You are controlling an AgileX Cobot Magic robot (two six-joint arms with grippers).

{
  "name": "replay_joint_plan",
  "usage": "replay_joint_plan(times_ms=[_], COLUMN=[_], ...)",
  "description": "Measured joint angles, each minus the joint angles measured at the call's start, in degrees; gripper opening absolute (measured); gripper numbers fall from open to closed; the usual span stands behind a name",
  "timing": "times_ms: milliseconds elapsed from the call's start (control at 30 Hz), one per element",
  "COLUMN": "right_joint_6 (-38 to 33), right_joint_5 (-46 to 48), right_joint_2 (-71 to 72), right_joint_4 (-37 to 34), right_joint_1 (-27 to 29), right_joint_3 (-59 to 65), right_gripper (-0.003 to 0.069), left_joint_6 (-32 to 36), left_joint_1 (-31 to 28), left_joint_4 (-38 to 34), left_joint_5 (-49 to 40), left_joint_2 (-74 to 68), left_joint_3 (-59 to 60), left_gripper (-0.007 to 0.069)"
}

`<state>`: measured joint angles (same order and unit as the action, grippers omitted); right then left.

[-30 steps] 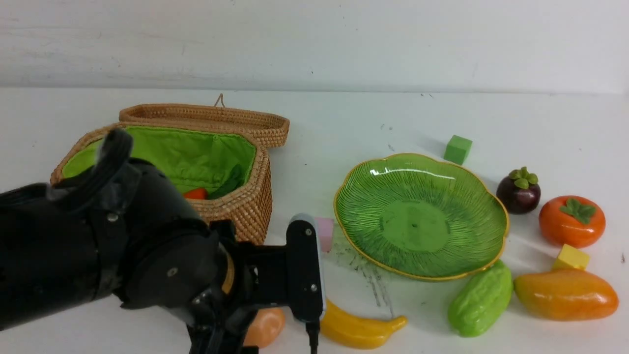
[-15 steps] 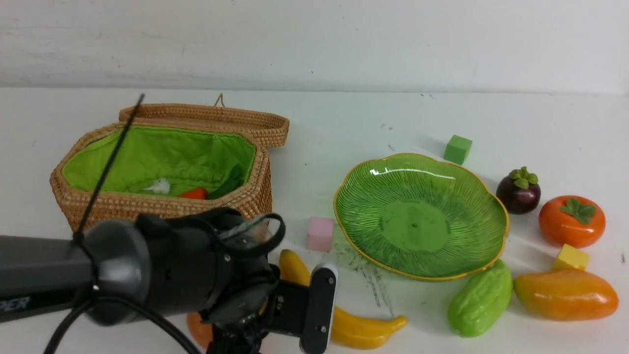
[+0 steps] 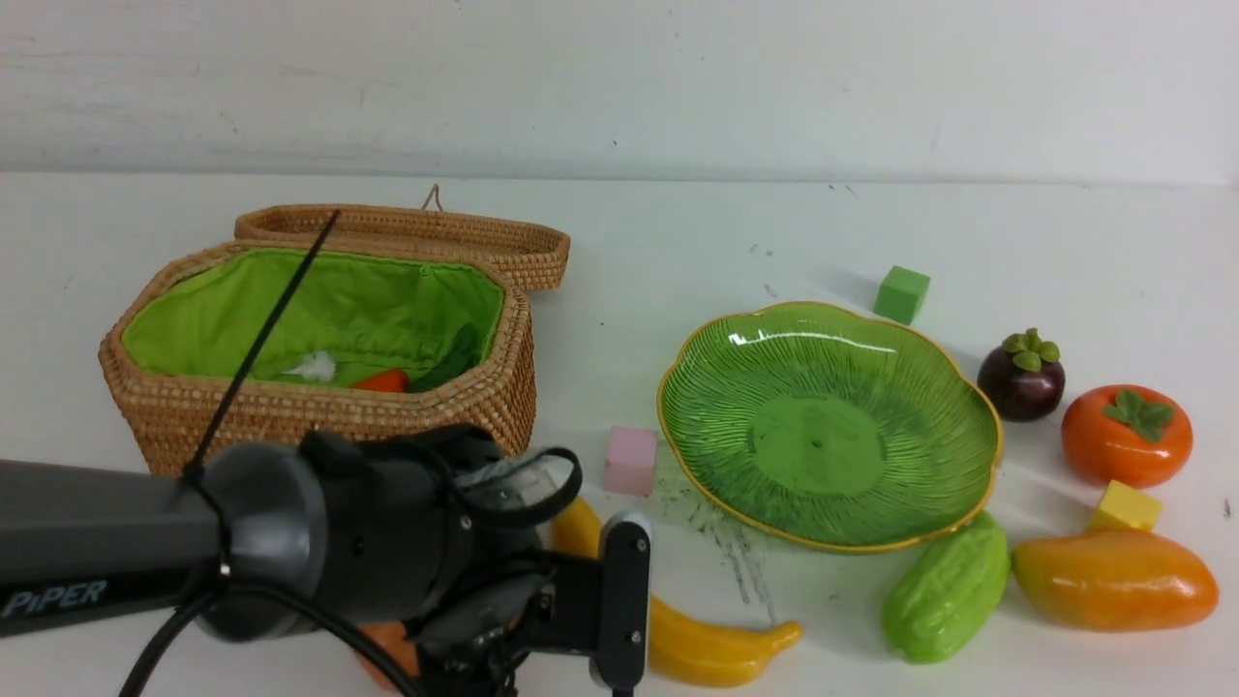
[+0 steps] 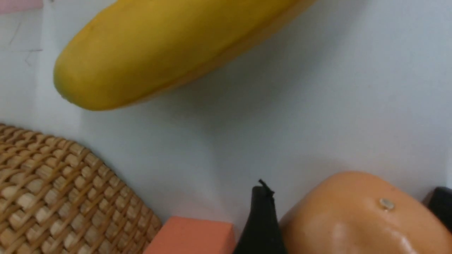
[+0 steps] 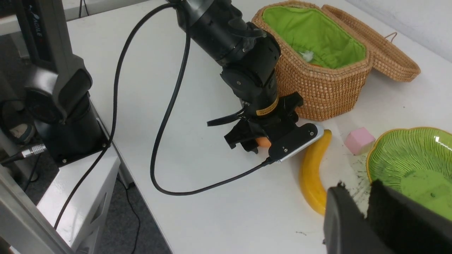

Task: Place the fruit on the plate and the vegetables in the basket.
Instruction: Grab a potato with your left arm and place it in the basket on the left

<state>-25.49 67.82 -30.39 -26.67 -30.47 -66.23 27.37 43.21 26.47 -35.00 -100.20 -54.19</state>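
My left gripper [image 3: 455,668] is low at the table's front left, its fingers open around the tan-brown potato [image 4: 353,218], which rests on the table. The yellow banana [image 3: 716,644] lies just right of it. The wicker basket [image 3: 319,411] stands open behind, with the red chili [image 3: 385,381] inside. The green plate [image 3: 823,436] is empty. The gourd [image 3: 944,590], mango [image 3: 1113,579], persimmon [image 3: 1126,436] and mangosteen [image 3: 1020,378] lie to its right. My right gripper [image 5: 356,190] is partly open and empty, high above the banana's end and the plate's edge.
A pink cube [image 3: 630,460] sits between basket and plate, and an orange cube [image 4: 190,234] lies by the basket wall next to the potato. A green cube [image 3: 901,293] is behind the plate and a yellow cube [image 3: 1123,506] by the mango. The left arm's cable trails over the table edge.
My left arm has swung down from in front of the basket to the table. Its gripper now straddles the potato, which has shifted left.
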Motion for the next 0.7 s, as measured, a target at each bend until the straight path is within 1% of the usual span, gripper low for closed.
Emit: replay_joint_plan(times_ms=[133,433,600,700], right_joint_6=[0.00,0.00,0.00,0.00], right_joint_5=[0.00,0.00,-0.12,-2.02], right_joint_2=[0.00,0.00,0.00,0.00], right_joint_4=[0.00,0.00,0.00,0.00], right_joint_1=[0.00,0.00,0.00,0.00], right_joint_3=[0.00,0.00,0.00,0.00], right_gripper=[0.0128,0.0132,0.0132,0.0132], left_joint_6=[-0.18,-0.18,-0.18,-2.19], left_joint_1=[0.00,0.00,0.00,0.00], left_joint_4=[-0.28,-4.28,-8.29,-7.96], left_joint_5=[-1.06,-0.62,-4.11,-5.81], left_joint_2=[0.19,6.06,12.06,17.18], left_joint_3=[0.00,0.00,0.00,0.06], left_gripper=[0.0539,0.0539,0.0539,0.0539])
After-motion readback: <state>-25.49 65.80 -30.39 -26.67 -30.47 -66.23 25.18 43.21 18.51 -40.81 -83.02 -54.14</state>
